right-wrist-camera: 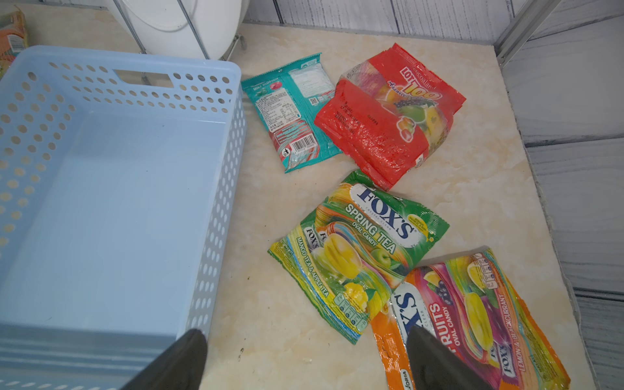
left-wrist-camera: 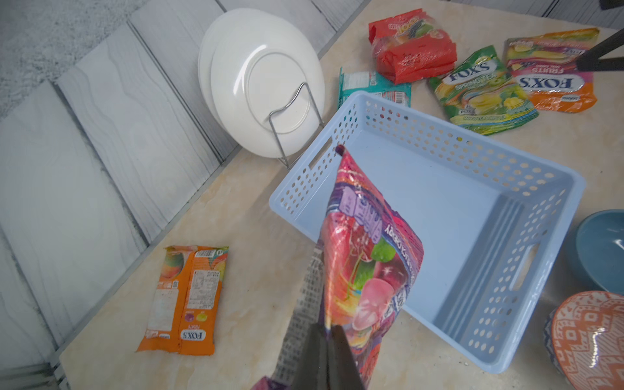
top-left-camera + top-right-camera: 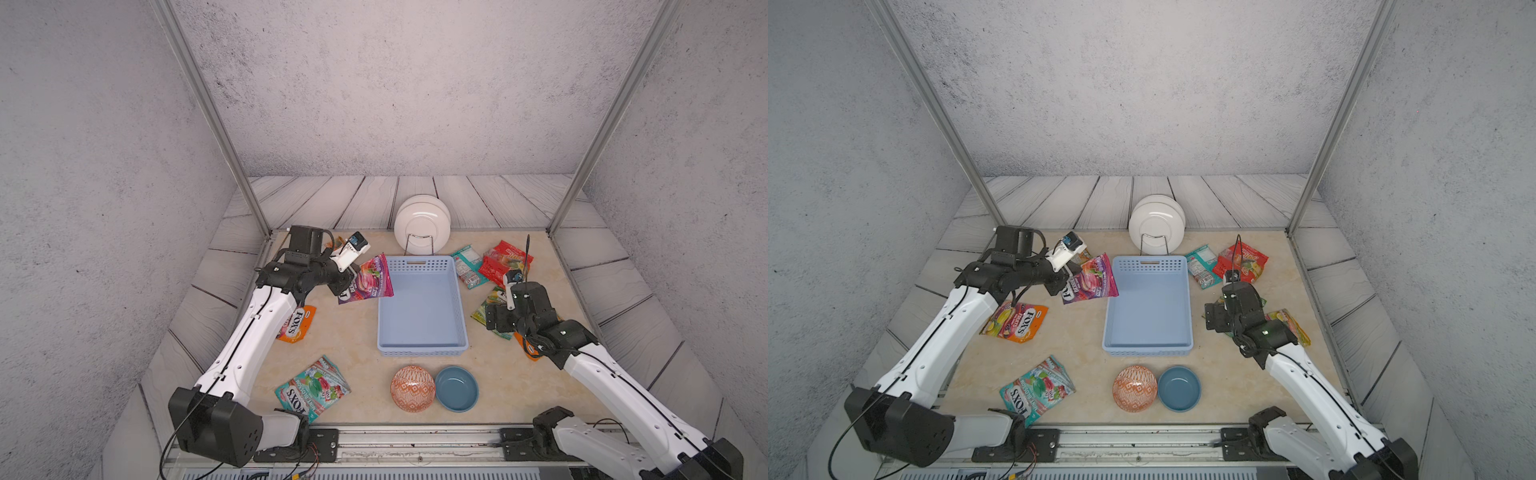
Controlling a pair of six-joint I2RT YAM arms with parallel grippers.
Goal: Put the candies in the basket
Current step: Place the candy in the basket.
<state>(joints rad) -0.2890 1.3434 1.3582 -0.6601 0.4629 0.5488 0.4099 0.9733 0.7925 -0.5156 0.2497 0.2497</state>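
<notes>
The table (image 3: 353, 332) holds the basket (image 3: 422, 352) at its middle, racked plates (image 3: 422, 220) at the far edge, patterned bowl (image 3: 412, 388) and blue bowl (image 3: 457, 388) by the near edge; teal bag (image 3: 311, 388), orange bag (image 3: 299, 328), face-down bag (image 2: 184, 297) leftward; mint bag (image 1: 290, 111), red bag (image 1: 381, 135), green bag (image 1: 358, 256), fruits bag (image 1: 472, 314) rightward.

Top views: high, looking down on whole table (image 3: 353, 340); wrist views close, both sharing basket (image 2: 439, 209).

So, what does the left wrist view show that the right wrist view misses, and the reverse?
Only the left wrist view: the left gripper shut on the purple bag at the basket's rim, plus the blue bowl and the orange patterned bowl. Only the right wrist view: most of the mint bag, unhidden by the basket. Both: the empty basket, the red bag, green bag, orange Fruits bag and white plates.
</notes>
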